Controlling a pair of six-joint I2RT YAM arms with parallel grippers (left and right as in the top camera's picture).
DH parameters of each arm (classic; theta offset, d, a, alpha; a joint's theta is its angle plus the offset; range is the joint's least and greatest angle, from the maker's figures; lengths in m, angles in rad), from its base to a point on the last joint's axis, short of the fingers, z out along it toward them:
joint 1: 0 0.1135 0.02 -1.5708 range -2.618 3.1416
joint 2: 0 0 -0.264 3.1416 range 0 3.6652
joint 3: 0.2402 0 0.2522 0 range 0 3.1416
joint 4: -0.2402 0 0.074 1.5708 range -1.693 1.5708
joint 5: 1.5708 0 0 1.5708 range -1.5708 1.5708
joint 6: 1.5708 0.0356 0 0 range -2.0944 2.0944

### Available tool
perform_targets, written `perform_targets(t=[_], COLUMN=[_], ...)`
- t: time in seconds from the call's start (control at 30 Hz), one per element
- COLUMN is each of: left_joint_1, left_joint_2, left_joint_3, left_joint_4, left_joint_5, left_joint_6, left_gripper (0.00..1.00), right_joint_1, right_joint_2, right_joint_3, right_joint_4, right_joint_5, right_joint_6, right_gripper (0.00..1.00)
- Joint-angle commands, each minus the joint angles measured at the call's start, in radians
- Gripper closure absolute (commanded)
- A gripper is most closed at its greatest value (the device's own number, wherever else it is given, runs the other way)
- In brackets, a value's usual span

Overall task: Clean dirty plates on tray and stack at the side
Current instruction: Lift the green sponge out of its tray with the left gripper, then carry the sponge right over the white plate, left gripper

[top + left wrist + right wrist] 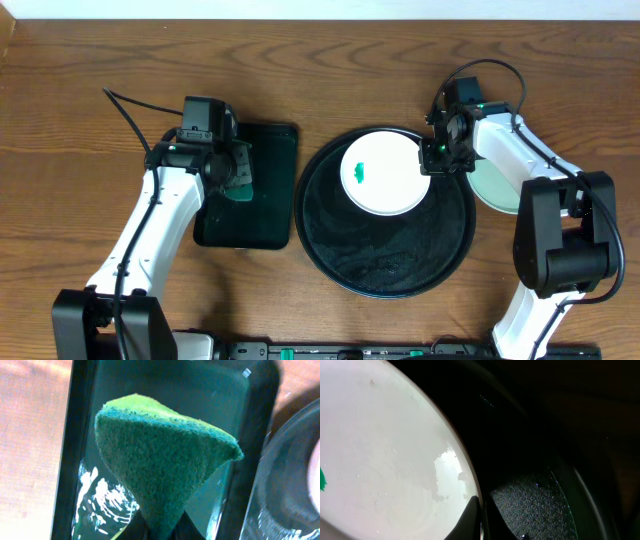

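A white plate with a small green smear sits at the back of the large round black tray. My right gripper is shut on that plate's right rim; the right wrist view shows the fingers pinching the rim of the plate over the tray. A pale mint-green plate lies on the table to the right of the tray, partly hidden by the right arm. My left gripper is shut on a green sponge over the dark green rectangular tray.
The rectangular tray holds some wet streaks under the sponge. The black tray's rim lies just right of it. My left arm's black cable loops above the table at the back left.
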Motion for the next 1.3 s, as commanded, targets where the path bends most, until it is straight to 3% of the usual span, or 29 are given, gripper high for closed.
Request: perform_targets(t=[0.0, 0.23, 0.5, 0.67, 1.0, 1.1, 1.2, 1.27], left_joint_1=[-0.001, -0.002, -0.002, -0.002, -0.002, -0.002, -0.002, -0.002], left_joint_2=[0.021, 0.148, 0.265, 0.303, 0.304, 0.304, 0.304, 0.304], left_joint_3=[0.101, 0.288, 0.288, 0.286, 0.258, 0.229, 0.211, 0.219], left_joint_4=[-0.081, -0.319, -0.310, -0.285, -0.232, -0.205, -0.184, -0.189], left_joint_5=[-0.032, -0.031, -0.029, -0.020, -0.020, -0.020, -0.020, -0.020], left_joint_6=[-0.029, -0.032, -0.032, -0.032, -0.032, -0.032, -0.032, -0.032], left_gripper=[0.93, 0.93, 0.93, 0.93, 0.93, 0.93, 0.93, 0.93], right_joint_1=[0.021, 0.022, 0.022, 0.022, 0.022, 0.022, 0.022, 0.022], right_joint_2=[0.000, 0.000, 0.000, 0.000, 0.000, 0.000, 0.000, 0.000], right_joint_3=[-0.003, -0.003, -0.003, -0.003, -0.003, -0.003, -0.003, -0.003], right_joint_4=[0.002, 0.002, 0.002, 0.002, 0.002, 0.002, 0.002, 0.002], right_joint_5=[-0.016, -0.016, -0.016, -0.016, -0.016, -0.017, -0.031, -0.042], right_joint_6=[0.009, 0.009, 0.008, 0.008, 0.008, 0.008, 0.008, 0.008], right_gripper=[0.99, 0.99, 0.99, 0.88, 0.86, 0.87, 0.98, 0.99])
